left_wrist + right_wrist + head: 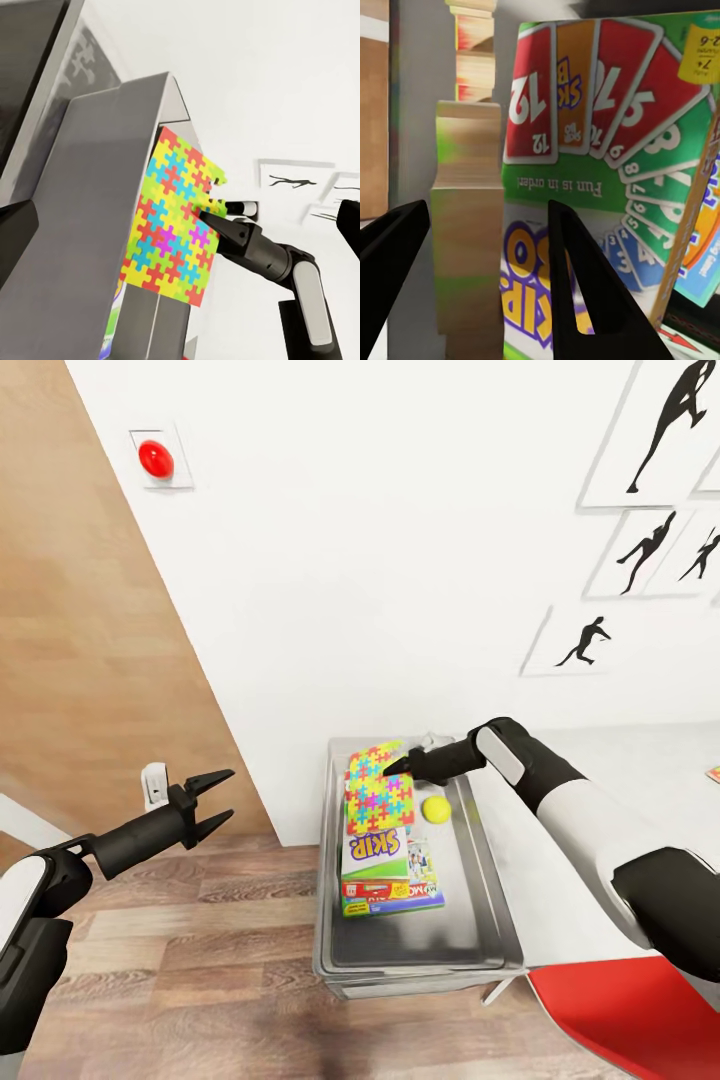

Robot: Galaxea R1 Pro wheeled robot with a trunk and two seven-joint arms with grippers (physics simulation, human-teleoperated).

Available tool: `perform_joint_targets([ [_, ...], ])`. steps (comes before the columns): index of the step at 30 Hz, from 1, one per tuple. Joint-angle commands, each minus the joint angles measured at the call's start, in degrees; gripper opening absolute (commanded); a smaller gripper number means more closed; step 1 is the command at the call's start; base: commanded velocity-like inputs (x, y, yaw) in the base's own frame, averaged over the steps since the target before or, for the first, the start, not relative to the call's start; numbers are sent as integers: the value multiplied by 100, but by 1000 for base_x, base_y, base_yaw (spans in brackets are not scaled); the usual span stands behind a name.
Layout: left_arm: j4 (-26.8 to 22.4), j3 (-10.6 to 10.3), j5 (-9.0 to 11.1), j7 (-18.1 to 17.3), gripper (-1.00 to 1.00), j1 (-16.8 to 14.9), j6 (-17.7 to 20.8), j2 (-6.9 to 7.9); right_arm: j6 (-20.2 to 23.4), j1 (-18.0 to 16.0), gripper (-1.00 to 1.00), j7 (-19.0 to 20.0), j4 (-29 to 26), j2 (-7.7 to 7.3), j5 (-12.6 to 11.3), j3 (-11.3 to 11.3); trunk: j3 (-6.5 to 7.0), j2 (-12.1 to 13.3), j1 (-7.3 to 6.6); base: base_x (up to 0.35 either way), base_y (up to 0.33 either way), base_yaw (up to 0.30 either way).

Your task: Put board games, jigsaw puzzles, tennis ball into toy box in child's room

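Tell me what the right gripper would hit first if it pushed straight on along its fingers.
Most likely the jigsaw puzzle, whose edge already sits between the right gripper's open fingers. Just beyond lies the Skip-Bo game box in the toy box. The remaining gap is hard to judge.

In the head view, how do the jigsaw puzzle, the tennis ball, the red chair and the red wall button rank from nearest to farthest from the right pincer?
1. Jigsaw puzzle: at the right pincer fingertips, in the toy box.
2. Tennis ball: just beside, also in the box.
3. Red chair: low, under the table edge.
4. Red wall button: high on the wall.
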Motion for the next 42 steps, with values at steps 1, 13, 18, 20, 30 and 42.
perform_joint_targets([
  [1,-4,6,60,59,100,-5,15,-1,0,-9,-100,50,1,2,41,29,-10,-11,3,0,0,0],
  [13,-4,5,61,59,100,-11,12,-3,0,-18,-100,43,41,80,50,30,-11,-11,3,0,0,0],
  [18,-4,5,60,59,100,-13,14,-3,0,-22,-100,31,54,99,52,30,-11,-11,3,0,0,0],
  [20,-4,3,60,59,100,-13,14,-3,0,-23,-100,21,56,101,53,30,-11,-11,3,0,0,0],
  [30,-11,-7,60,56,100,-13,15,-10,0,-26,-100,-125,128,110,47,23,-11,-11,3,0,0,0],
  [42,-13,-146,60,59,100,-18,3,-12,0,-27,-100,-162,150,107,38,21,-11,-11,3,0,0,0],
])
